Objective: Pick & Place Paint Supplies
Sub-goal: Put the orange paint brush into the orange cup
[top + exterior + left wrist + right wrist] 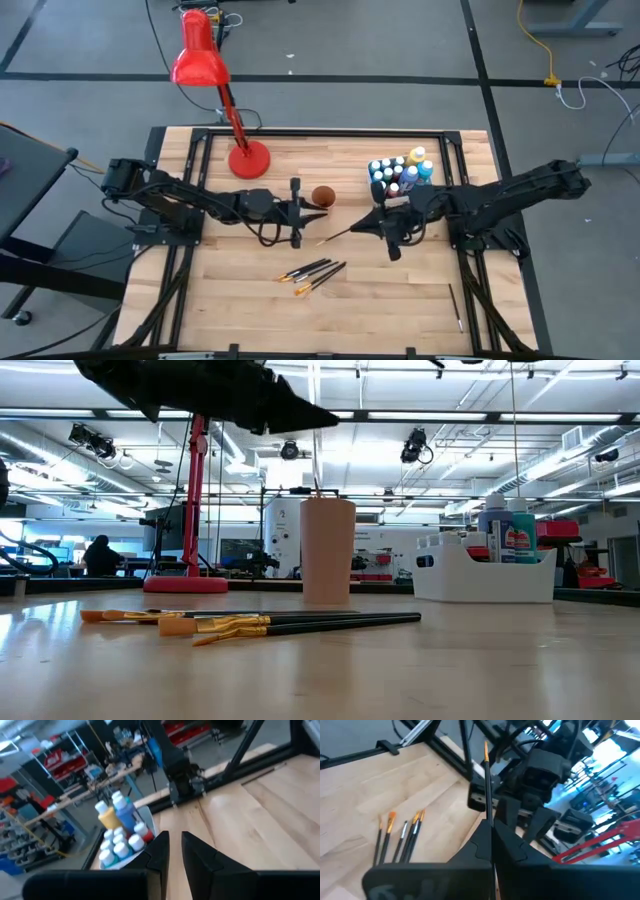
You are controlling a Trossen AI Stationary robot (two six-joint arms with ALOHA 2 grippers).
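Orange cup (322, 196) sat mid-table from above; just beside it, the right gripper (372, 224) pinched a paintbrush (338, 236) whose tip pointed left and toward the front of the table. The left gripper (297, 211), fingers slightly parted and empty, hovered on the cup's other side. Paint bottles (400, 172) filled a white tub (376, 166) near the cup.

At table level, loose brushes (250, 623) lay on pale wood (400, 670) before the cup, with a workshop behind.

The right wrist showed the brush clamped between pressed fingers (507, 842).

We see the right gripper (372, 226) clamped on a paintbrush (338, 235) angled to the front of the orange cup (322, 196). The left gripper (297, 211) hangs just beside that cup; more paintbrushes (312, 275) lie below
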